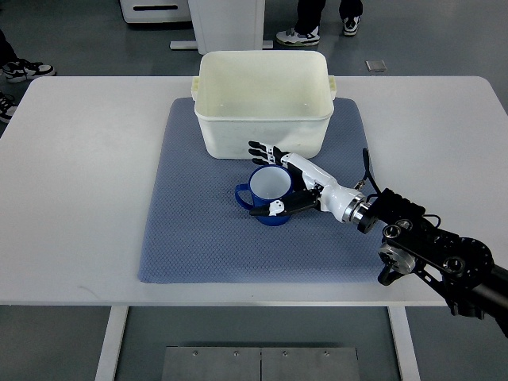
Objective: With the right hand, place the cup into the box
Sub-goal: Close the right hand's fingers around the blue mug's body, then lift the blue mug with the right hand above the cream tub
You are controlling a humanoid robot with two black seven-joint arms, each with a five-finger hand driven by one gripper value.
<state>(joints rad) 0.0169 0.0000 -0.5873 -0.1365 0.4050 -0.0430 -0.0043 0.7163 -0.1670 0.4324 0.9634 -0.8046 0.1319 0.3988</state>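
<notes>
Blue cup [268, 189], white inside; upright; right hand [287, 181] cradling it.

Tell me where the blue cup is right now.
The blue enamel cup stands on the blue-grey mat, just in front of the white plastic box, with the right robot hand around it.

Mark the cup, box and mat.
cup [268, 184]: top view, inner white wall.
box [262, 128]: top view, near outer wall.
mat [190, 238]: top view, bare left part.
</notes>
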